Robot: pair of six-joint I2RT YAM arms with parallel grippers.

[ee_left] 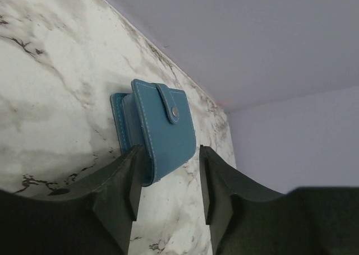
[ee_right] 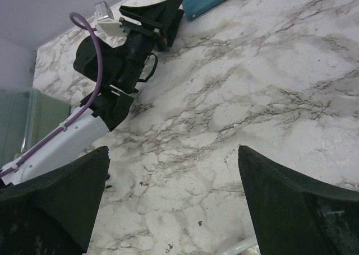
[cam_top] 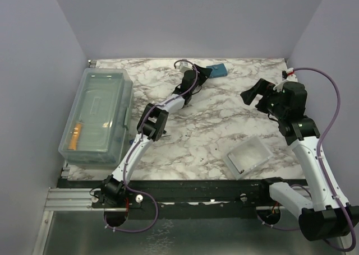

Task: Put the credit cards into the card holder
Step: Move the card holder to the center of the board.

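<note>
Left wrist view showed the left claw (ee_left: 168, 174) spread open, the closed card holder's (ee_left: 160, 126) near corner between its fingers, at the worktop's (ee_left: 56, 70) far edge. Recommended: centre the holder fully before clamping, gently. Right claw (ee_right: 174, 204) hung open, empty.

Soft, even light falls from overhead across my top view, leaving the marble bench (cam_top: 235, 106) bright and the lavender walls flat, with no hard glare. Only faint, blurred-edged shadows lie beneath the left arm (cam_top: 143, 134). The clear bin (cam_top: 98, 115) carries a dull sheen. The walls splay outward toward the frame edges, a wide-lens bend. In my left wrist view the left fingers (ee_left: 118, 193) read as near-black, underexposed shapes, with a grey shadow pooling on the bench beside them, while the card holder (ee_left: 165, 133) is crisp to its stitching. In the right wrist view the right fingers (ee_right: 50, 204) are dark and soft-focused; the marble veining beyond is sharp.
</note>
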